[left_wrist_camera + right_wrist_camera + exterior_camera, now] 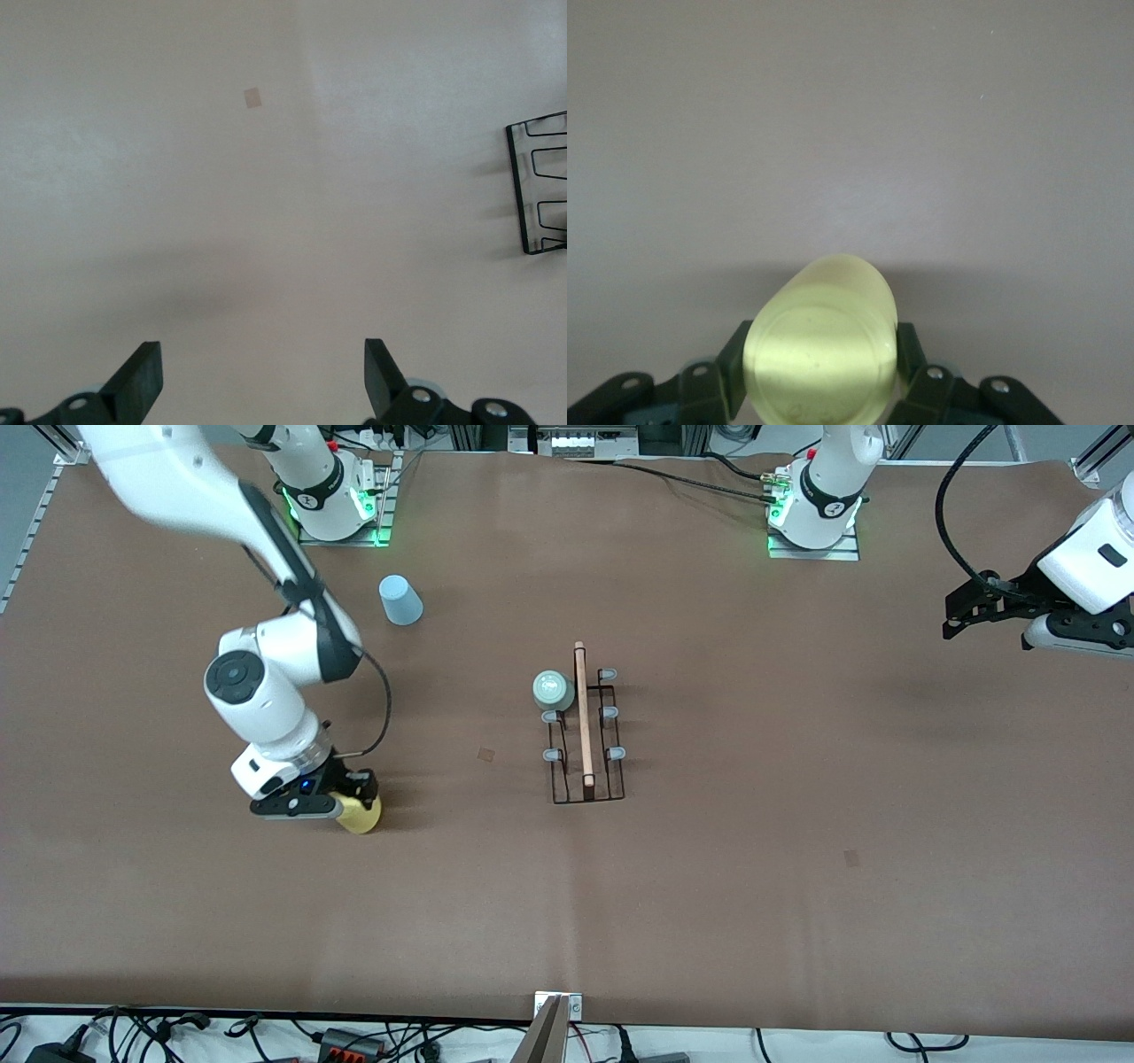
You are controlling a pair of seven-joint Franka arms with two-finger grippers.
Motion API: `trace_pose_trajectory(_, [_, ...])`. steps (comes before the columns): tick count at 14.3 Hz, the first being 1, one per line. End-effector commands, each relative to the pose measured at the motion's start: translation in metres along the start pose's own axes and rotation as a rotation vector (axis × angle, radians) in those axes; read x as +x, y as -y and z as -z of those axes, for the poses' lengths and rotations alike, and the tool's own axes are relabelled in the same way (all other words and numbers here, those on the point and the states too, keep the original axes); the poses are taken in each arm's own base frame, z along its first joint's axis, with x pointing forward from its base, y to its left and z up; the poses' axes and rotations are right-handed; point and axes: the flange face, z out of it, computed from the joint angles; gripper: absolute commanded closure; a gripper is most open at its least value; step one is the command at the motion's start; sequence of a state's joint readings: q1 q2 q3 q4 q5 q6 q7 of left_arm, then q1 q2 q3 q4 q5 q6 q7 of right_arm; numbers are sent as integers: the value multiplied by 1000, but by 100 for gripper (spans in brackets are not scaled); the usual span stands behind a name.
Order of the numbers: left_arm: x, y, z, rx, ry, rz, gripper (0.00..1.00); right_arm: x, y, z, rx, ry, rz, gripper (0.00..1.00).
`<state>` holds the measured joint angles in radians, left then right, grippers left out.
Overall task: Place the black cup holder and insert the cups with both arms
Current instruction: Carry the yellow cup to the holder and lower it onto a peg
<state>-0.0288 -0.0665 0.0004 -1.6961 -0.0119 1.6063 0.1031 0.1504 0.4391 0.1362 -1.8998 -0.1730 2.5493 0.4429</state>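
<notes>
The black cup holder (585, 731) stands mid-table, its wooden rod handle on top, and one end of it (540, 186) shows in the left wrist view. A mint green cup (551, 689) sits upside down on one of its pegs, at the end farther from the front camera. A light blue cup (400, 600) stands upside down near the right arm's base. My right gripper (352, 801) (822, 354) is moving above the table, shut on the yellow cup (361, 816) (821, 341), whose flat base faces the wrist camera. My left gripper (964, 615) (263, 367) waits open, up over the left arm's end of the table.
Two small dark patches mark the brown table cover: one patch (486, 754) (253, 97) between the yellow cup and the holder, another patch (851, 858) toward the left arm's end. Cables and a metal bracket (558, 1012) line the table edge nearest the front camera.
</notes>
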Motion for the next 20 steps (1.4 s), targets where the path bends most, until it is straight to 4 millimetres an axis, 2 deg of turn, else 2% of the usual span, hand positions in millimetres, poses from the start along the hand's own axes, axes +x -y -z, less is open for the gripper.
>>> trace_pose_trajectory(1, [1,0,5,-2,4,-2,0,-21,68,79,4,5,-194,80])
trace_pose_trajectory(2, [1,0,5,-2,4,-2,0,-27,94,91,29,-2,-282,80])
trace_pose_trajectory(4, [1,0,5,-2,4,-2,0,-43,159,108,99,-2,-533,80])
trace_pose_trajectory(5, [1,2,5,-2,4,1,0,-52,190,112,120,4,-568,80])
trace_pose_trajectory(7, [1,2,5,-2,4,1,0,-63,226,117,149,15,-604,80])
trace_pose_trajectory(8, [1,1,4,-3,9,1,0,-64,234,116,163,22,-644,80])
trace_pose_trajectory(9, [-1,0,5,-4,19,-1,0,-64,239,105,169,26,-681,80])
trace_pose_trajectory(10, [-2,0,4,-6,25,1,0,-59,249,108,202,19,-695,80])
trace_pose_trajectory(11, [-2,0,4,-6,25,1,0,-64,262,103,205,27,-678,80])
trace_pose_trajectory(12, [-2,1,3,-6,27,2,0,-69,268,98,204,33,-669,80])
trace_pose_trajectory(17, [-2,1,3,-6,28,4,0,-72,273,66,225,36,-663,78])
trace_pose_trajectory(18, [-2,0,3,-8,28,4,0,-74,274,63,225,39,-660,73])
trace_pose_trajectory(19, [-2,-1,4,-14,28,2,0,-73,273,59,229,38,-663,41])
trace_pose_trajectory(20, [-1,-1,4,-15,26,2,0,-73,275,55,237,39,-665,0])
